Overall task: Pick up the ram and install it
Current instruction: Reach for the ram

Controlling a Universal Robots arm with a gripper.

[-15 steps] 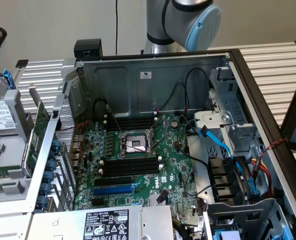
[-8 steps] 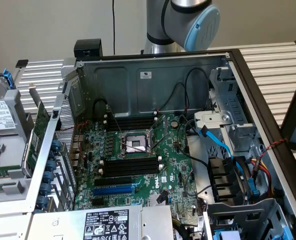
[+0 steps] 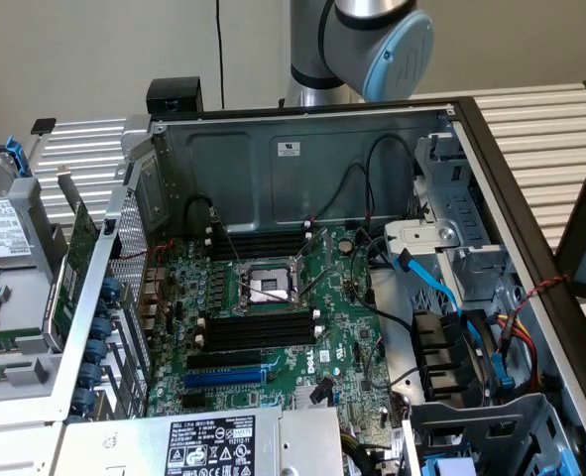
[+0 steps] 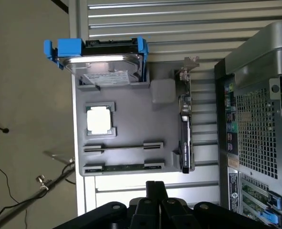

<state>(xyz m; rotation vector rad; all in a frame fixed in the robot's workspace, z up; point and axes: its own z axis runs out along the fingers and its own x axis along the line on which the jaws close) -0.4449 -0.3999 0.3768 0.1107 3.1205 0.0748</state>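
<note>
Catches the gripper (image 4: 155,187) closed on nothing and held well apart from the grey parts tray (image 4: 131,112), beside the open computer case (image 3: 273,169). Finds the ram (image 4: 124,167) untouched in the holder along the tray edge nearest the gripper, standing on its long edge and parallel to another filled holder (image 4: 121,147) just beside it. Puts the processor chip (image 4: 100,120) toward the tray's middle. Sets the hard drive (image 4: 107,71) in its blue bracket (image 4: 67,47) at the far edge and the larger expansion card (image 4: 185,136) upright along the edge nearest the case. Leaves the long black memory slots (image 3: 258,330) on the motherboard (image 3: 342,297) apparently bare, on either side of the processor socket (image 3: 270,286) and well apart from the tray. Reads, on this evidence, as the approach phase of the pick-up: no contact, no lift, nothing installed. Calls, by that judgement, for parting the jaws and squaring them across the thin stick's faces. Calls also for descending onto the ram alone, clear of the other filled holder and of the expansion card at the tray's side. Demands a light, centred grip on so narrow a board, with any tilt in the holder likely to bind it.
</note>
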